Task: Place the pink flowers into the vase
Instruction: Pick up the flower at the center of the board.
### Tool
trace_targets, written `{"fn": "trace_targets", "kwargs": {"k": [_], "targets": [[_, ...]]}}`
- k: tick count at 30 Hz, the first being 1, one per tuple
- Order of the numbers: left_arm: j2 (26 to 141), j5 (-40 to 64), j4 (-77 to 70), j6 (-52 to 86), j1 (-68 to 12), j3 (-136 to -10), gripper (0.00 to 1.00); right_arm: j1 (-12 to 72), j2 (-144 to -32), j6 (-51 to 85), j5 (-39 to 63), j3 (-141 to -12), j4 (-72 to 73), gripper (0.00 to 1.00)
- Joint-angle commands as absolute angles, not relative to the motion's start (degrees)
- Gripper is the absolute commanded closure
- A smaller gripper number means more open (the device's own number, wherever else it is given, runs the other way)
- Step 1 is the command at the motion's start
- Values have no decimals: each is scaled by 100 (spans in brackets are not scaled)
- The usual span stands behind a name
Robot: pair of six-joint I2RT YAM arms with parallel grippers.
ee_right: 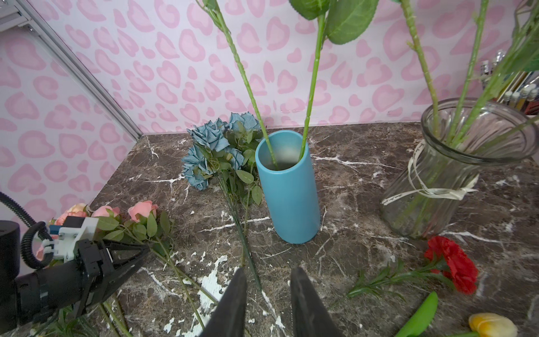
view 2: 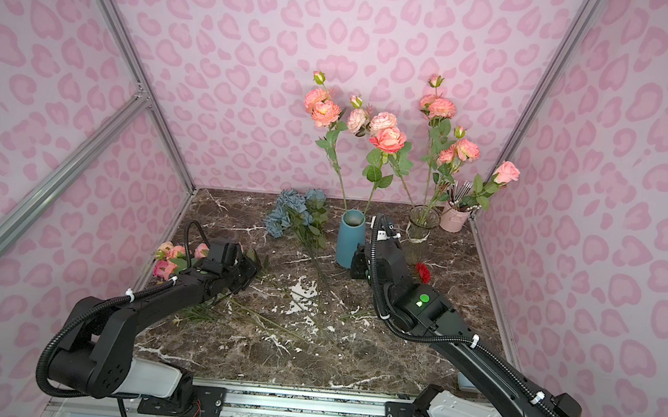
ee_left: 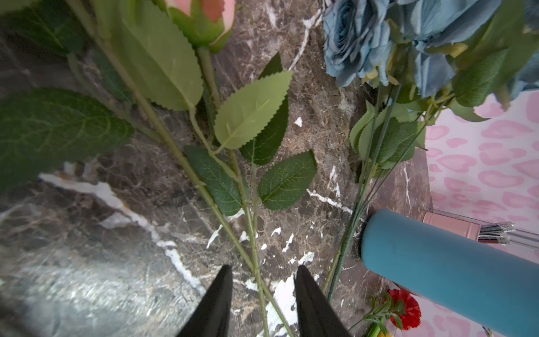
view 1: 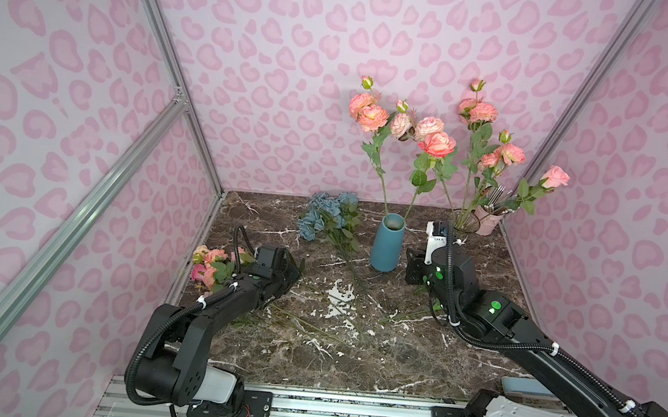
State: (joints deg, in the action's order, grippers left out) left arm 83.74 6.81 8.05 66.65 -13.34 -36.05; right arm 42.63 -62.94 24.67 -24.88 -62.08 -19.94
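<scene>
A bunch of pink flowers point(view 1: 213, 264) is seen lying on the marble table point(view 1: 310, 353) at the left-centre of both top views, its blooms half covered by the left arm point(view 1: 231, 300). The left gripper point(ee_left: 264, 281) is masked there by its own wrist. In the left wrist view its jaws are shown apart, straddling two green stems point(ee_left: 251, 242) without visibly touching them, and the blooms are cropped away save one pink bud point(ee_left: 217, 8). More pink flowers are stood upright in the blue vase point(view 1: 387, 244) at centre frame, two stems only, and others in the glass vase point(view 1: 467, 221), its lower body blocked by the right arm point(view 1: 493, 312). The right gripper point(ee_right: 269, 280) is caught parted, nothing clamped, near the blue vase; only its fingertips point(ee_right: 236, 297) are in shot. A blue hydrangea bunch point(view 1: 329, 217) is laid just left of that vase. A red bloom point(view 2: 423, 272) is glimpsed beside the right arm, and a yellow tulip point(ee_right: 493, 325) is cut by the frame edge.
</scene>
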Motion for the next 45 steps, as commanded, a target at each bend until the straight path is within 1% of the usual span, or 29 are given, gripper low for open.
{"fn": "trace_targets", "kwargs": {"k": [1, 5, 9, 10, 17, 34, 39, 45], "targets": [[8559, 826, 66, 6934, -1333, -3514, 62, 4246, -6241, 2483, -2533, -6188, -1902, 70], [8736, 781, -164, 7098, -1335, -3438, 63, 4171, -6230, 2481, -2501, -6144, -1923, 70], [8632, 630, -512, 7251, -1336, -3267, 63, 4107, -6201, 2480, -2445, -6104, -1915, 70], [8618, 594, -526, 7255, -1336, -3277, 67, 4093, -6186, 2472, -2442, -6095, -1912, 70], [8766, 562, -581, 7240, -1316, -3384, 70, 3998, -6169, 2450, -2347, -6090, -1869, 70], [9615, 720, -1001, 7328, -1301, -3626, 75, 3741, -5987, 2443, -2269, -5986, -1968, 70], [9847, 749, -1130, 7365, -1301, -3663, 82, 3692, -5907, 2475, -2242, -5925, -1979, 70], [9808, 671, -1140, 7357, -1309, -3715, 91, 3679, -5913, 2524, -2189, -5874, -1960, 70]]}}
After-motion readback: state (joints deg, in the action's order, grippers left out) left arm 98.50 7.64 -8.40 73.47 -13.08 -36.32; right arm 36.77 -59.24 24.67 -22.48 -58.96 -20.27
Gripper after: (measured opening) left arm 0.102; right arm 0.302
